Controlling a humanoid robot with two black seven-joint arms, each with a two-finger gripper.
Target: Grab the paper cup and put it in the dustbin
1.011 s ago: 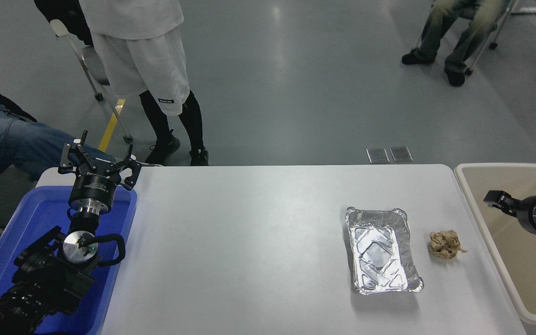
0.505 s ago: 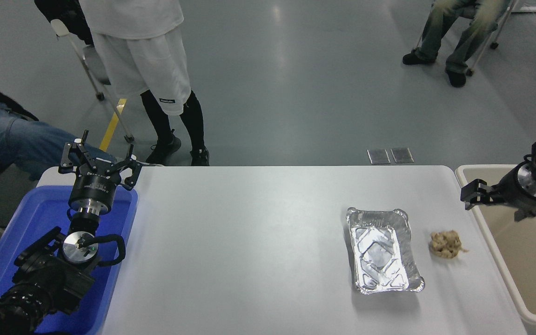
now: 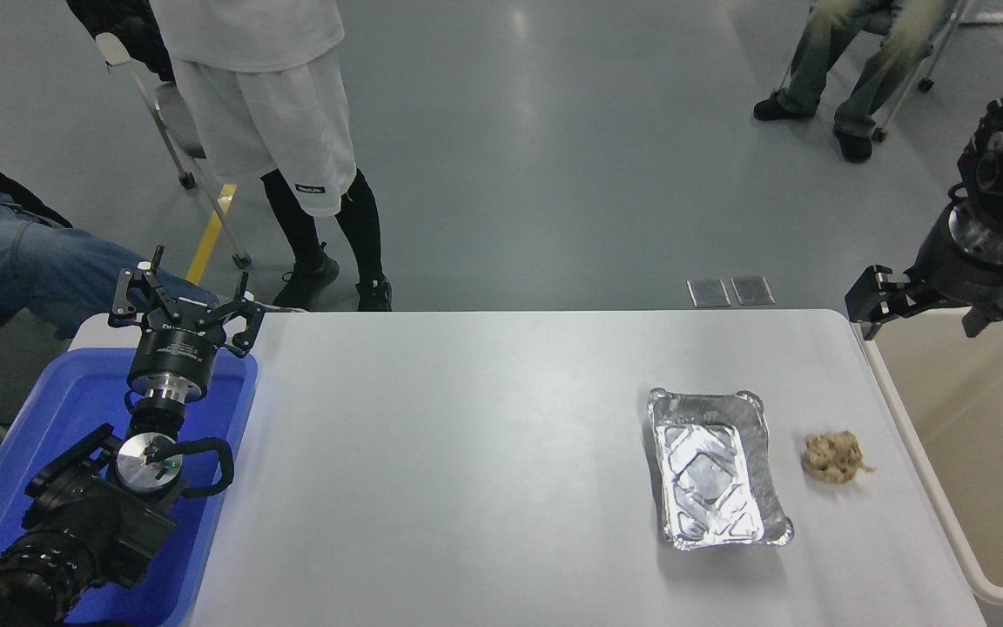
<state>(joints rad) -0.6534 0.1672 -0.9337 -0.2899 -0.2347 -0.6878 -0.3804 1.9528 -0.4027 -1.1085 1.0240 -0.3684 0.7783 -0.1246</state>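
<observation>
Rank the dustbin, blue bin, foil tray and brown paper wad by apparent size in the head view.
1. The dustbin and the blue bin: both are cut off by the frame, so their order is unsure.
2. The foil tray.
3. The brown paper wad, clearly the smallest.

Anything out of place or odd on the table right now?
No spill or damage shows. The foil tray sits slightly askew, with a crumpled brown paper wad loose beside it. No paper cup is visible on the table.

Robotics lab or test hall: bare polished grey floor (image 3: 554,174), white desk (image 3: 484,453) with sorting bins, people (image 3: 266,113) standing and seated around the rig, cables at left.
</observation>
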